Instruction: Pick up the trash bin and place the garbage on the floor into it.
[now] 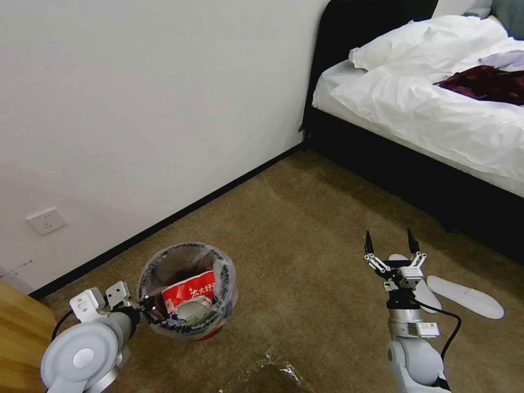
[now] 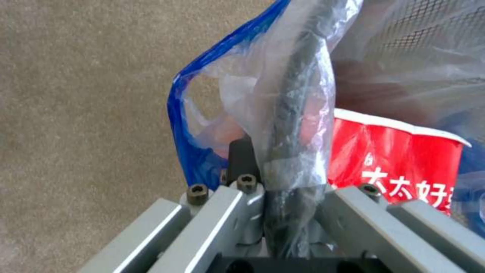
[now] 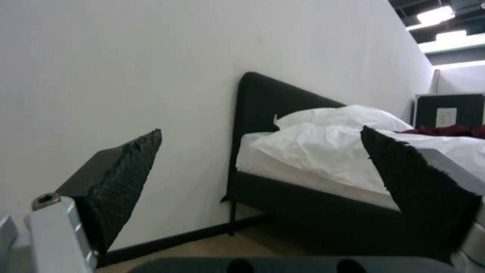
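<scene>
The trash bin (image 1: 188, 292) is at the lower left of the head view, a small round bin with a red base and a crinkled clear bag. A crushed red-white paper bowl (image 1: 188, 297) of the garbage lies inside it. My left gripper (image 1: 146, 308) is shut on the bin's near rim. In the left wrist view that rim (image 2: 298, 113), wrapped in plastic, is pinched in my left gripper (image 2: 283, 182), with the bowl (image 2: 399, 159) just beyond. My right gripper (image 1: 392, 243) hangs open above the carpet floor (image 1: 305, 234), holding nothing. In the right wrist view its dark fingertips (image 3: 126, 178) stand wide apart.
A white wall runs along the left, with a socket (image 1: 46, 220). A dark-framed bed (image 1: 436, 109) fills the back right. White slippers (image 1: 464, 297) lie by my right gripper. A wooden piece (image 1: 19, 333) sits at the lower left. A shiny crinkled clear strip (image 1: 273, 364) lies on the carpet in front.
</scene>
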